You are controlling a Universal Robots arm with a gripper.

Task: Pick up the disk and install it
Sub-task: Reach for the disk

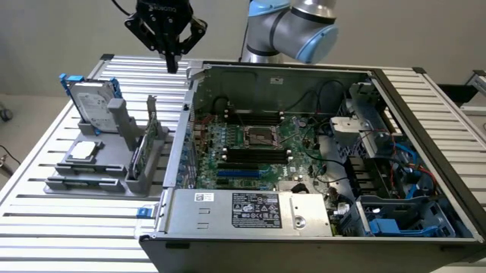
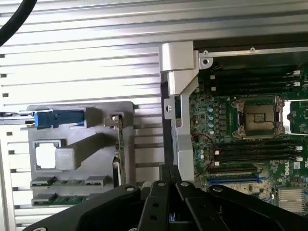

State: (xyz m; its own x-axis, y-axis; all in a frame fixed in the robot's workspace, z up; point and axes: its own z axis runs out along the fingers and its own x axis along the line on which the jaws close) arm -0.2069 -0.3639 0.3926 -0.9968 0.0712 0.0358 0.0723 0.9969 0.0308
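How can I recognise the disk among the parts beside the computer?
On the exterior view's left of the open computer case stands a grey plastic rack. At its far end, the flat silver-grey hard drive stands nearly upright. Unlike the square silver chip and green card, it has a blue frame and white label.

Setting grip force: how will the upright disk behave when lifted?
The disk looks like a rigid metal slab, so it is probably heavy for its size. Standing on edge in the grey holder, it may tip if nudged sideways. Its blue frame likely grips better than bare metal.
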